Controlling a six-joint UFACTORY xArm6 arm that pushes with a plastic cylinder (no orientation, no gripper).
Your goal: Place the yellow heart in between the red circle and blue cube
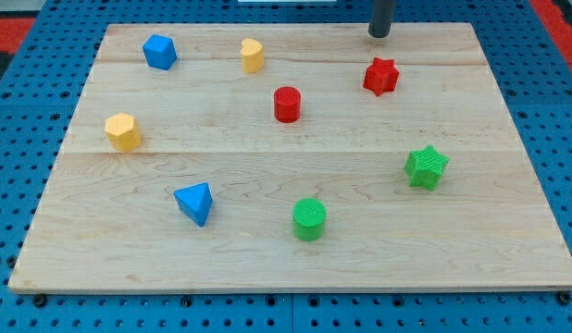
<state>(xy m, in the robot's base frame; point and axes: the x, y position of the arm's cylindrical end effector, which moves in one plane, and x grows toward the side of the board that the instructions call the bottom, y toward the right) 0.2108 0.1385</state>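
Eight small blocks lie well apart on one wooden board, listed from the largest thing down:

- wooden board (267, 268); pale planks, filling most of the view, resting on a blue perforated surface (27, 139)
- my tip (379, 34); the dark rod comes in from the view's top edge and ends at the board's far edge, above the red star and well to the view's right of the yellow heart; it has no jaws to open or close and touches no block; whether it rests on the wood I cannot quite tell from this angle
- green star (426, 167); near the view's right side, standing alone
- blue triangle (194, 203); toward the view's bottom left
- green cylinder (309, 219); at the view's bottom centre
- blue cube (159, 52); at the view's top left
- yellow hexagon (123, 131); at the view's left
- red star (380, 77); up and to the view's right of the red circle
- red circle (287, 104); near the board's centre
- yellow heart (252, 55); near the view's top, between the blue cube and the red circle in left-to-right order, though higher than the line joining them
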